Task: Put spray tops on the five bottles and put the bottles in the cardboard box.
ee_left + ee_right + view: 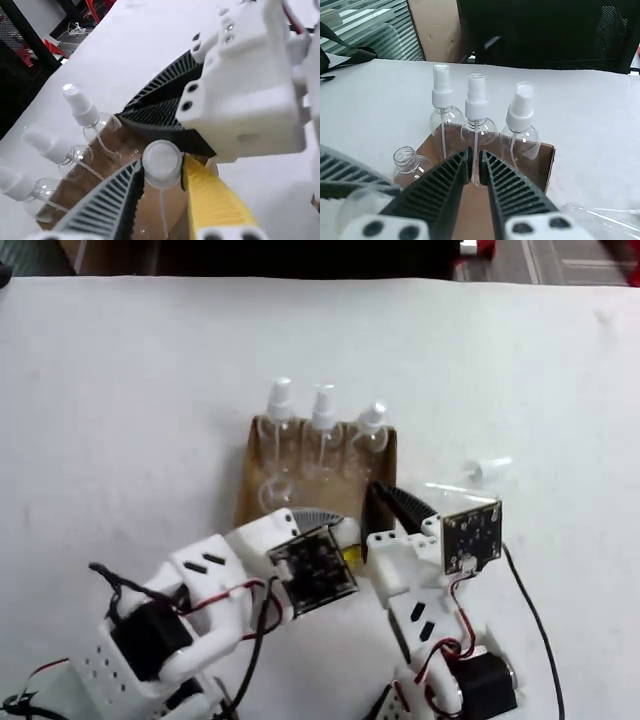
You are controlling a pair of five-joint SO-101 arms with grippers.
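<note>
Your left hand [162, 168] is clamping a spray top [161, 160] over the cardboard box [247, 476]; your right hand [474, 155], nearly closed, is hanging over the box too. Three capped bottles [323, 436] are standing inside it.

Bottles [479, 131]: clear plastic, glossy. Spray tops [476, 100]: white plastic, smooth, low sheen. Box [540, 160]: brown cardboard, matt. Table [120, 390]: white covering, matt. Left gripper [162, 165]: one ribbed black plastic finger, one smooth yellow. Right gripper [475, 155]: ribbed black plastic. Housings [250, 90]: white plastic, satin.
</note>
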